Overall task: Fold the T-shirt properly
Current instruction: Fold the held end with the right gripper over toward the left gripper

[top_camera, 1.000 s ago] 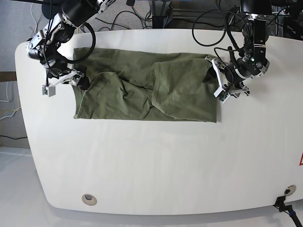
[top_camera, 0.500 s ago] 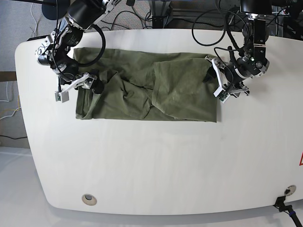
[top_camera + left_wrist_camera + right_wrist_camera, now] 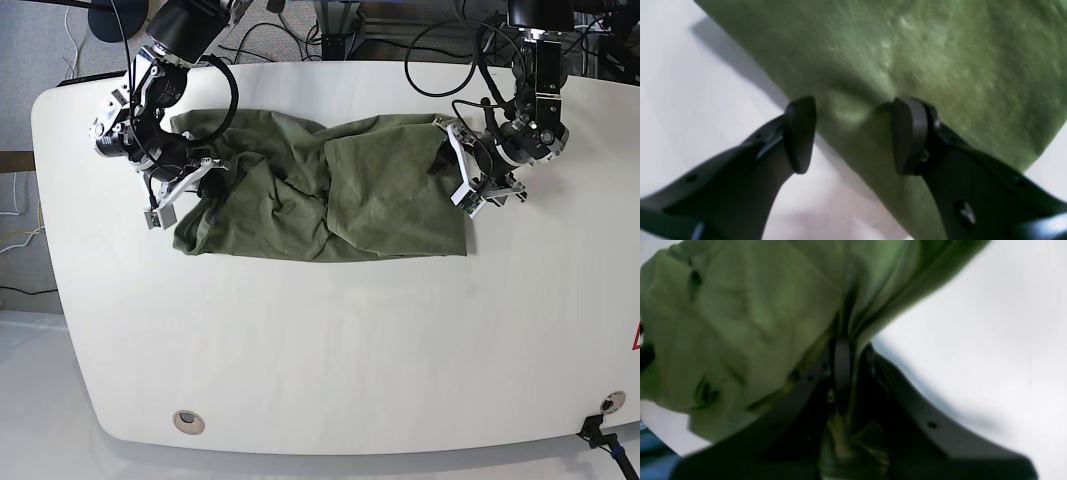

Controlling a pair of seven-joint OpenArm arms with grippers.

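Now the right claw point(image 3: 843, 350) is pinched tight on a bunch of the shirt point(image 3: 330, 195), with green cloth squeezed between its two dark fingers point(image 3: 840, 363). In the base view this claw point(image 3: 195, 180) is near the far left corner of the table point(image 3: 330, 350). The cloth around it is lifted and crumpled into thick folds.

The left claw point(image 3: 853, 133) has its fingers point(image 3: 801, 133) spread apart. They sit at the shirt's edge, one finger over bare white table and the other over green cloth. A small bump of cloth sits between them. From the wrist view, I cannot tell if the tips touch the cloth. In the base view this claw point(image 3: 470, 185) is at the shirt's other end, closer to the far right corner.

The shirt lies across the far half of the table, stretched from one claw to the other. Its middle is full of wrinkles, and one flat flap is folded over on the side by the left claw. The near half of the table is bare white
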